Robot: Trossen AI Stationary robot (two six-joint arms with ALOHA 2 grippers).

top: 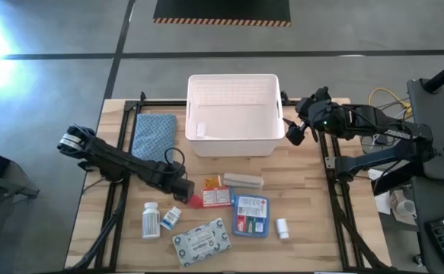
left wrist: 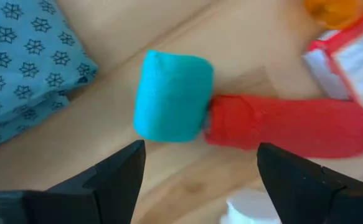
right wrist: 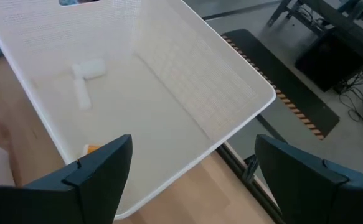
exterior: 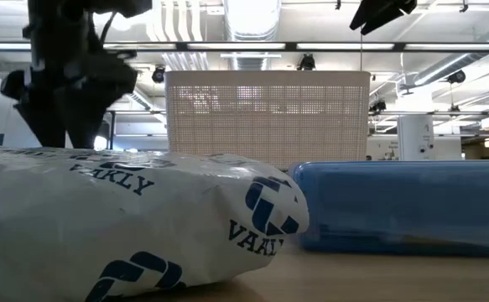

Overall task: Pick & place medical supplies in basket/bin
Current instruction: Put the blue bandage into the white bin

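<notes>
The red tube with its teal cap (left wrist: 172,96) lies flat on the wooden worktop (top: 313,228), framed between the left tool's (left wrist: 197,168) released fingers for pickup; the right tool (right wrist: 190,171) hangs released over the white slotted plastic bin (top: 233,141).

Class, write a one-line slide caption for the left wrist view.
Open left gripper poised above a teal-capped red tube lying on the wooden table, beside a blue patterned cloth.

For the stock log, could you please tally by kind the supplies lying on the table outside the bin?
White bottles: 2
Packets: 2
Patterned flat pack: 1
Beige bar: 1
Teal-capped red tube: 1
Small blue-white bottle: 1
Small orange item: 1
Total: 9
</notes>
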